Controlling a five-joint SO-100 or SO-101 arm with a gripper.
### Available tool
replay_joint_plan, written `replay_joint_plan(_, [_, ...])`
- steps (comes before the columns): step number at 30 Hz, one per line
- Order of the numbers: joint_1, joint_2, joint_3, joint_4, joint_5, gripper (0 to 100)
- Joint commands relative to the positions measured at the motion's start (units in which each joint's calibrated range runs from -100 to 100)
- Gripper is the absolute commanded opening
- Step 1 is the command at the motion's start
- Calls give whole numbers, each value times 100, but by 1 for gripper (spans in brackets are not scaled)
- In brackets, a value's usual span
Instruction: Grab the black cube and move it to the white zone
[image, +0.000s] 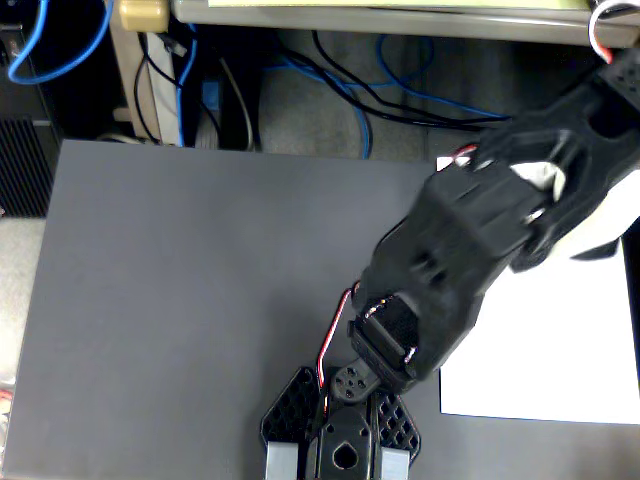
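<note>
Hovering at 3 o'clock over the zone (540, 350); gripper (545, 205) fingers hidden, can't tell if it's holding the cube; I'd lower gently before releasing.

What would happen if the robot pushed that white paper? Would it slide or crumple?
The paper looks thin and lies flat, so it is probably light and floppy. On the smooth grey table it would likely slide easily. Pushed at an edge, it might buckle rather than move as one piece.
</note>
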Motion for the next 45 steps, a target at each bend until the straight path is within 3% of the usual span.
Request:
replay_joint_plan(1, [10, 563, -289, -63, 233, 2])
replay_joint_plan(14, [356, 580, -733, -363, 338, 2])
replay_joint_plan(24, [2, 597, -652, -294, 317, 2])
replay_joint_plan(25, [-86, 597, -652, -294, 312, 3])
replay_joint_plan(28, [-71, 656, -652, -286, 338, 22])
replay_joint_plan(30, [-71, 656, -643, -286, 348, 29])
replay_joint_plan(33, [-137, 639, -443, 40, 374, 32])
replay_joint_plan(36, [-71, 597, -35, 58, 773, 37])
replay_joint_plan(43, [-34, 588, -35, 40, 809, 36])
replay_joint_plan(45, [414, 580, -90, 23, 820, 36])
